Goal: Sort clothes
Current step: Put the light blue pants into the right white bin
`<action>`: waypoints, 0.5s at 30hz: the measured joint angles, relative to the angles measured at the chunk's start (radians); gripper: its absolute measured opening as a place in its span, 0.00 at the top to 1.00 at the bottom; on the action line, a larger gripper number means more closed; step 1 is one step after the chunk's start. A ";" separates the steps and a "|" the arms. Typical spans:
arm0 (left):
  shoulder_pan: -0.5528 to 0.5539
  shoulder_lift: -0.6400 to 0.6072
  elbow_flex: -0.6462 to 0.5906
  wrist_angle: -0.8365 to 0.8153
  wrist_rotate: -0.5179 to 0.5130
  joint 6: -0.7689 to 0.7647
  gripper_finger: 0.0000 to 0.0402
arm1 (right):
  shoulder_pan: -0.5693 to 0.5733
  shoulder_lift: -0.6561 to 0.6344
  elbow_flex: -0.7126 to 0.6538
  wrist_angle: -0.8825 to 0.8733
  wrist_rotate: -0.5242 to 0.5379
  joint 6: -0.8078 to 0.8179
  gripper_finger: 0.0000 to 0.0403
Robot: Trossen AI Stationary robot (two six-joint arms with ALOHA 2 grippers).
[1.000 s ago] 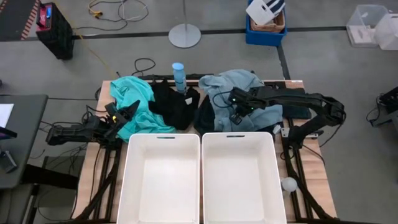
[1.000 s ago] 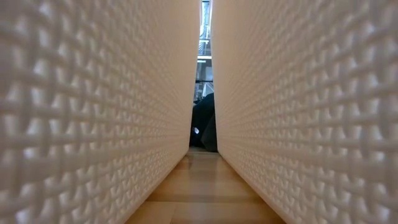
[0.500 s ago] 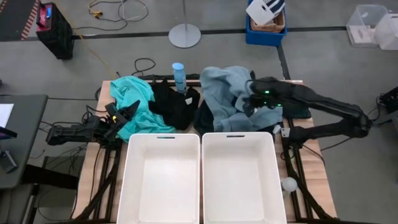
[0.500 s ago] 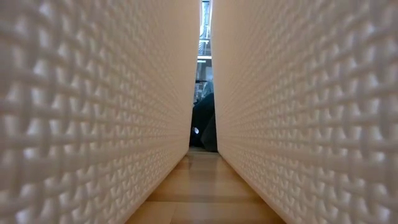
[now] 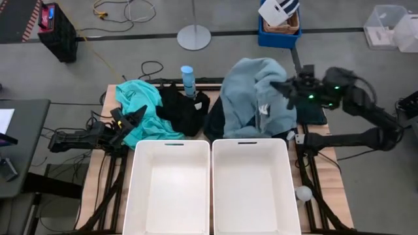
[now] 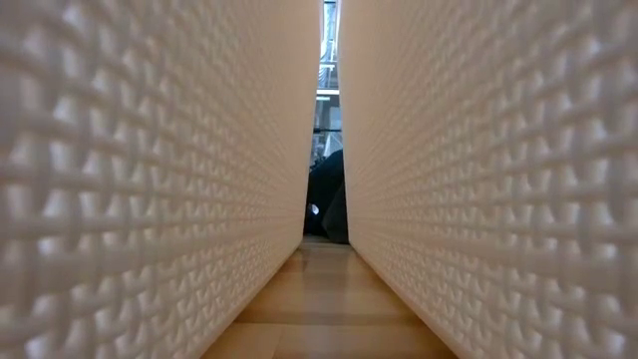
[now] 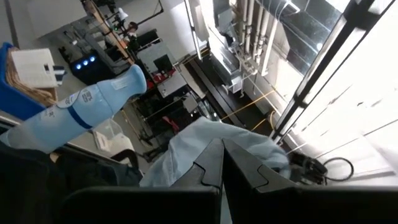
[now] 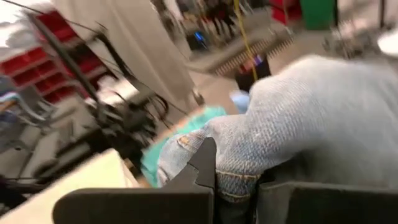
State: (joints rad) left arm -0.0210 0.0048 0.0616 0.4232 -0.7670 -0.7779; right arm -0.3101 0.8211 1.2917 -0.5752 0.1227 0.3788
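The pale grey-blue garment [image 5: 251, 98] hangs lifted in a tall, creased drape above the table's back edge, at twelve o'clock from the right bin [image 5: 251, 186]; it looks like faded denim, with a stitched seam. The right gripper [image 5: 288, 88] pinches its fabric at the three o'clock side, fingers nearly together. The turquoise garment [image 5: 144, 111] and black clothes [image 5: 183, 111] lie at ten o'clock. The left gripper [image 5: 137, 116] hovers over the turquoise, fingers pressed together. Both bins stand open; only a narrow gap parts them.
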 joint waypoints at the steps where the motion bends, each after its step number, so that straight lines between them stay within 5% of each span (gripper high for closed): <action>1: 0.000 0.000 0.000 0.000 0.000 -0.015 1.00 | 0.006 0.007 0.033 0.002 -0.002 -0.015 0.90; 15: 0.000 0.000 0.000 0.002 -0.004 -0.121 1.00 | 0.152 0.194 0.419 0.002 -0.016 -0.175 0.90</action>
State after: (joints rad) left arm -0.0208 0.0045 0.0616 0.4254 -0.7712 -0.8986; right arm -0.1576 1.0153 1.7106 -0.5736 0.1062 0.2040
